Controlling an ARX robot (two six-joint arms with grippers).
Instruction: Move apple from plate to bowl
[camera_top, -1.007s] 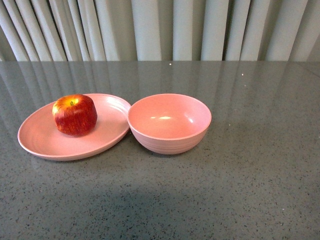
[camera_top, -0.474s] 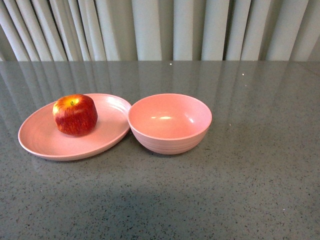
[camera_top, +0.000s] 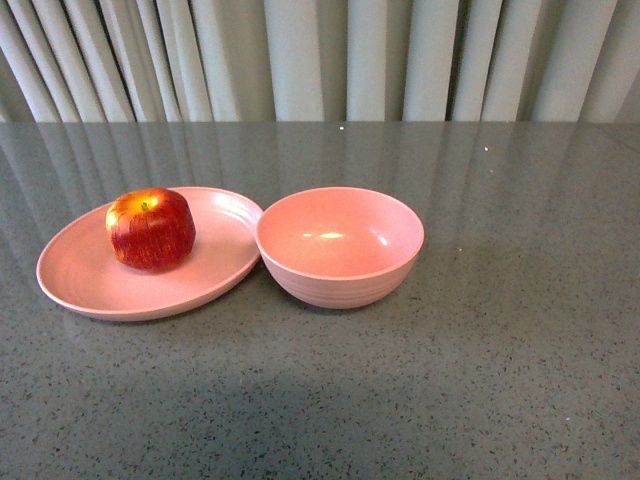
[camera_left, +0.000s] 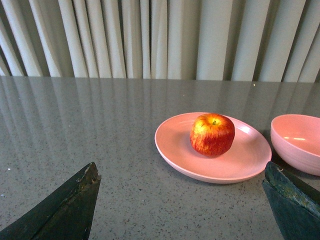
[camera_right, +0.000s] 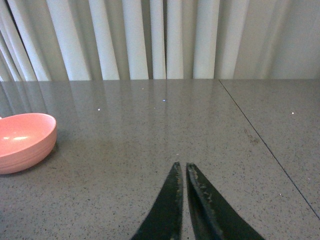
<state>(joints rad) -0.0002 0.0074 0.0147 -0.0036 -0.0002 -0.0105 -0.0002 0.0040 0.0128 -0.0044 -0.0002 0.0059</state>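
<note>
At the near edge of the table (camera_top: 500, 380), out of the front view:

- Left gripper (camera_left: 181, 166): jaws spread wide, nothing between them. It sits low over the table, well short of the plate, and faces the apple.
- Right gripper (camera_right: 183, 167): jaws drawn together to a thin slit, holding nothing. It is low over bare table, with the bowl off to one side and apart from it.
- Apple (camera_top: 150, 228): upright on the plate (camera_top: 90, 285), stem up, towards the plate's back half. Nothing touches it.
- Bowl (camera_top: 340, 275): empty, standing just right of the plate. Its side appears to touch the plate's rim.
- Curtain (camera_top: 320, 60): hangs behind the table's far edge.

Progress, as I judge it: nothing is done yet. The apple is not grasped, lifted or carried. The reach, grip, lift, short carry across to the bowl and release all remain. The left arm looks the likelier one for the job, being open and lined up on the apple.
</note>
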